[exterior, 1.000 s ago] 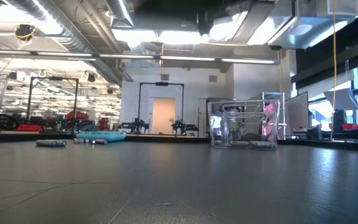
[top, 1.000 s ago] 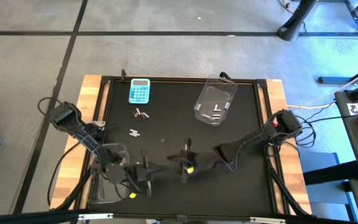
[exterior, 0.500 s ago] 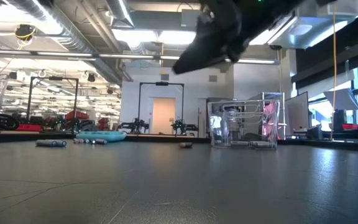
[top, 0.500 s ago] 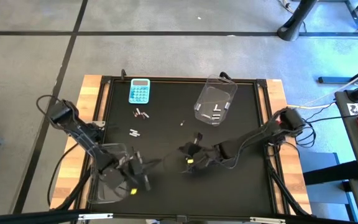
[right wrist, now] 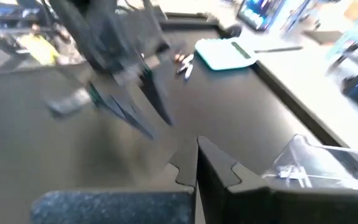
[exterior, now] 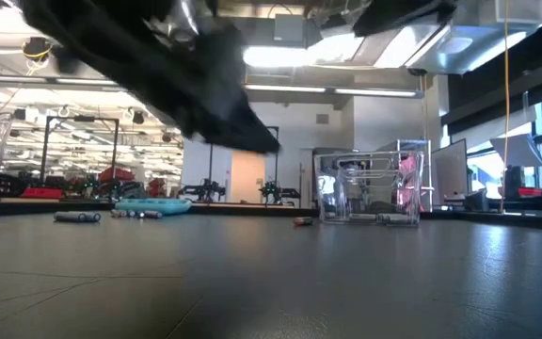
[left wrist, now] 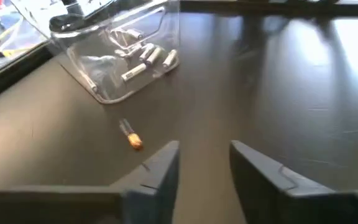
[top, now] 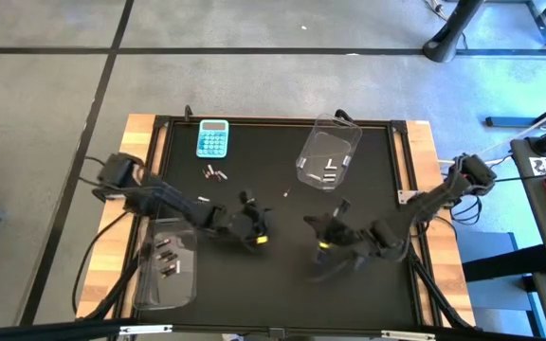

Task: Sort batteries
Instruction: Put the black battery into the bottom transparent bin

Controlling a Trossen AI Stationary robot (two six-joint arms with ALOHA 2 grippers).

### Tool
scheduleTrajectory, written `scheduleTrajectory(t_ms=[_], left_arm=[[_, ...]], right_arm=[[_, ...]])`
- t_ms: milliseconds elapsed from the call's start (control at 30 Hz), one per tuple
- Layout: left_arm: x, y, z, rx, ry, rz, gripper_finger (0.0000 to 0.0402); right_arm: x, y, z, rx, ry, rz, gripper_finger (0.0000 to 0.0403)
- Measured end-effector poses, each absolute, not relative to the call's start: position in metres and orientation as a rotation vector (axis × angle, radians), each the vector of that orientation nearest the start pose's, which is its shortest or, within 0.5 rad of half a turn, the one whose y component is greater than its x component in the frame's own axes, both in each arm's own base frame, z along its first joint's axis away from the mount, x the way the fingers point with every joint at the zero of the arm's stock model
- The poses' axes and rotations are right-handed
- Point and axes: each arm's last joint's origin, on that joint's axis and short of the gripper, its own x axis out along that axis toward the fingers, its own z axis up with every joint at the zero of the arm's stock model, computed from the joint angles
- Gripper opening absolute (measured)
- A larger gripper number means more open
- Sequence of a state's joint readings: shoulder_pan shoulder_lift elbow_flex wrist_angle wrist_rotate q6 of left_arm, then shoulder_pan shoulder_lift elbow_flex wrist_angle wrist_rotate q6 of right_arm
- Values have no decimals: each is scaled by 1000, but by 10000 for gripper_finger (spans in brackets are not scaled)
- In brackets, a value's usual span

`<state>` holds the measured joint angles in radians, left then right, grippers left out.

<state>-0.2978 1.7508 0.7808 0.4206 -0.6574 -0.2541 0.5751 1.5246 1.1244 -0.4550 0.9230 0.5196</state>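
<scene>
My left gripper (top: 252, 210) hovers open over the middle of the black mat, nothing between its fingers (left wrist: 166, 168). My right gripper (top: 316, 227) is shut and empty, raised over the mat right of centre. A lone battery (left wrist: 130, 134) with an orange-red end lies on the mat beyond the left gripper, near the far clear bin (top: 328, 156), which holds silvery batteries (left wrist: 143, 59). More loose batteries (top: 216, 172) lie near the light-blue calculator (top: 212, 138). The near-left bin (top: 167, 270) holds dark batteries (top: 166, 256).
The mat's raised black frame (top: 398, 152) and wooden table edges (top: 140, 142) border the work area. Bare mat stretches along the near side between the two arms. In the low view the room behind shows racks and a doorway.
My left gripper has swung from over the near-left bin toward the table's middle and far side, sinking, and has opened. My right gripper has drawn back toward the right edge and risen, staying shut. A lone battery has appeared on the mat near the far bin and rolled slightly rightward.
</scene>
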Motion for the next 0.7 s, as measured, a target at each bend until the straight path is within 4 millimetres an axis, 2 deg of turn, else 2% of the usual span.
scheduleTrajectory(t_ms=[133, 267, 533, 700], left_arm=[[349, -62, 123, 53, 431, 428, 191], [373, -45, 104, 19, 376, 481, 216], [402, -6, 79, -134, 429, 574, 218], [406, -1, 73, -139, 519, 561, 175]], right_arm=[[262, 170, 264, -103, 457, -474, 7], [254, 182, 263, -114, 428, -466, 7], [249, 187, 264, -106, 412, -463, 7], [249, 187, 263, -106, 415, -463, 7]])
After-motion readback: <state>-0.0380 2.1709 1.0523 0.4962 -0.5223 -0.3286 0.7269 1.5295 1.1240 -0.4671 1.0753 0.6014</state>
